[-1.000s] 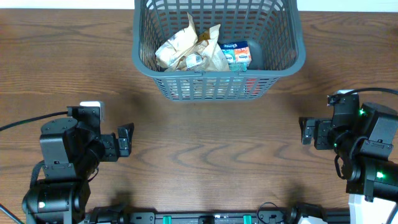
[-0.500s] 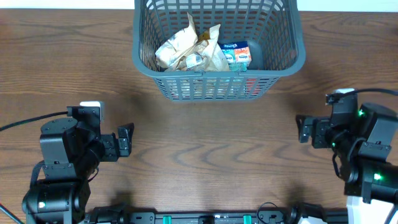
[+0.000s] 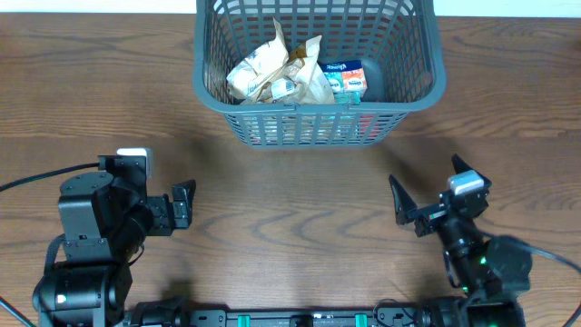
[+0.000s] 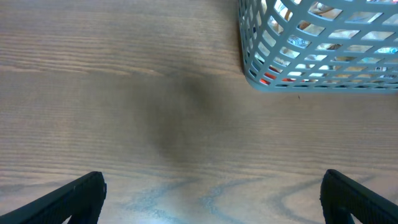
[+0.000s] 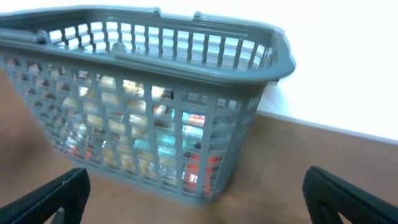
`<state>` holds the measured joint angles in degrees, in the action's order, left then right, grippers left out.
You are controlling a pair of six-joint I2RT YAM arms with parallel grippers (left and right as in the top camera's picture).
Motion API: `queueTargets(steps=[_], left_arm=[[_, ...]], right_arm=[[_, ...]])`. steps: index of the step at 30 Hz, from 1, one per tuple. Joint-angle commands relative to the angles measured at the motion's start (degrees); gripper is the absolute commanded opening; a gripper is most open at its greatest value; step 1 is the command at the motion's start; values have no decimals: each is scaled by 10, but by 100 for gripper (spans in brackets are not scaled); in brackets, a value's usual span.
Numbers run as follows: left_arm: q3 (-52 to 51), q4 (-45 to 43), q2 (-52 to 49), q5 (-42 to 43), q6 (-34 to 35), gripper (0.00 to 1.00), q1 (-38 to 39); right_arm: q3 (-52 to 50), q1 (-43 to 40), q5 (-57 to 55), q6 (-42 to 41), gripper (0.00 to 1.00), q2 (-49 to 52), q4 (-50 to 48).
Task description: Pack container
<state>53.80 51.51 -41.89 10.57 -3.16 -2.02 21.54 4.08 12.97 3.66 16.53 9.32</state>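
The container, a dark grey lattice basket [image 3: 318, 103], stands at the far centre of the wooden table. It holds beige snack packets [image 3: 272, 73] and a blue-white packet [image 3: 345, 78]; something red shows through its front wall. My left gripper [image 3: 184, 203] is open and empty at the near left, far from the basket. In the left wrist view [image 4: 214, 199] the basket corner [image 4: 255, 71] is at the upper right. My right gripper [image 3: 431, 186] is open and empty at the near right, facing the basket. In the right wrist view [image 5: 196, 202] the basket [image 5: 186, 93] is at the upper left and centre.
A white wall [image 5: 348, 68] rises behind the table's far edge. The wooden tabletop [image 3: 290, 191] lies between the two arms and the basket. A black cable [image 3: 36, 177] runs off to the left of the left arm.
The right arm has swung left and towards the table's middle, turning to face the basket with its jaws spread wide. The left arm and the basket have not moved.
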Motion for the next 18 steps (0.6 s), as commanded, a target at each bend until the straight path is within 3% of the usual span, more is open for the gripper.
queueTargets(steps=[1, 8, 18], left_arm=[[-1, 1, 0, 5, 5, 99, 2], [-1, 1, 0, 5, 5, 99, 2], [-1, 1, 0, 5, 5, 99, 2]], right_arm=[[-49, 14, -47, 3, 99, -36, -47], [-137, 24, -62, 61, 99, -94, -131], [-208, 28, -123, 67, 99, -163, -144]])
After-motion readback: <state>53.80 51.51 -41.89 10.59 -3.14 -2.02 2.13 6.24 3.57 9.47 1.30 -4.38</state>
